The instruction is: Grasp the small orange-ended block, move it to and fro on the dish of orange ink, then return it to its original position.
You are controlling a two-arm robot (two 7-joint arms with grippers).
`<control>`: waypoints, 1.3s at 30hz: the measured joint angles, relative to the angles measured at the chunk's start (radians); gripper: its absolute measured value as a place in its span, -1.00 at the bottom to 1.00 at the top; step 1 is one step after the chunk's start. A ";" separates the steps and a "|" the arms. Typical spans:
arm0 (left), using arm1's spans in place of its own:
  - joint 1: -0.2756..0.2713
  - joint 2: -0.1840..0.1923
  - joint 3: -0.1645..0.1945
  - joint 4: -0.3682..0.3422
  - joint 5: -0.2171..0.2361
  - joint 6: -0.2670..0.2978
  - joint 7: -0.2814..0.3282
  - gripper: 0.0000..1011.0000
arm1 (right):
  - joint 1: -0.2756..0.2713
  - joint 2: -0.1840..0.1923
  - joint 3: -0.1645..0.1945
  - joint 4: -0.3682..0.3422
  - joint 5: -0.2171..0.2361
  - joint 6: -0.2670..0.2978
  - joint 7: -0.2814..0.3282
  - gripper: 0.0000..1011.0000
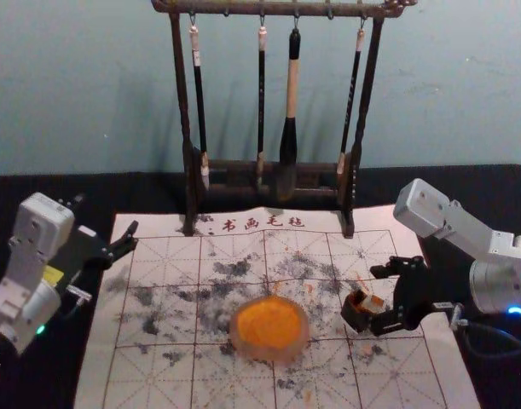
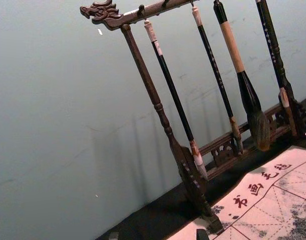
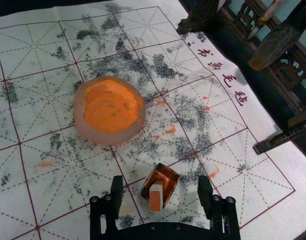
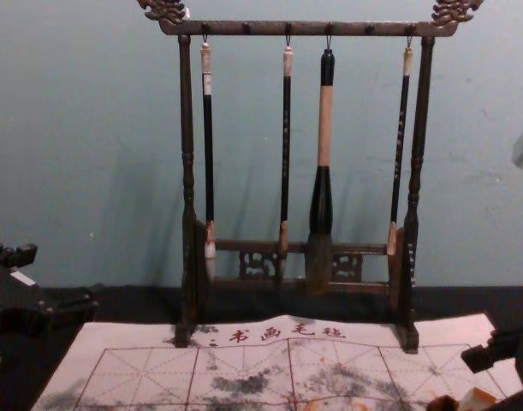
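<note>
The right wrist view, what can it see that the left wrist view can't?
The right wrist view, but not the left wrist view: the dish of orange ink, the small orange-ended block, the shiny brown thing right by it, and the right gripper, open.

The left wrist view, but not the right: the carved dragon head on the rack's top bar, and the tips of the left gripper.

Both: the white mat with dark writing, part of the brush rack and the big brush.

A black table carries 1 mat and 1 rack.
</note>
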 joint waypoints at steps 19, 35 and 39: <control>0.000 0.000 0.000 0.000 0.000 0.000 0.000 0.98 | -0.035 -0.010 0.043 -0.021 0.014 -0.029 -0.066 0.98; 0.000 0.000 0.000 0.000 0.000 0.000 0.000 0.98 | -0.337 -0.165 0.272 -0.043 -0.165 -0.304 -0.746 0.98; 0.000 0.000 0.000 0.000 0.000 0.000 0.000 0.98 | -0.372 -0.192 0.272 0.006 -0.241 -0.349 -0.845 0.98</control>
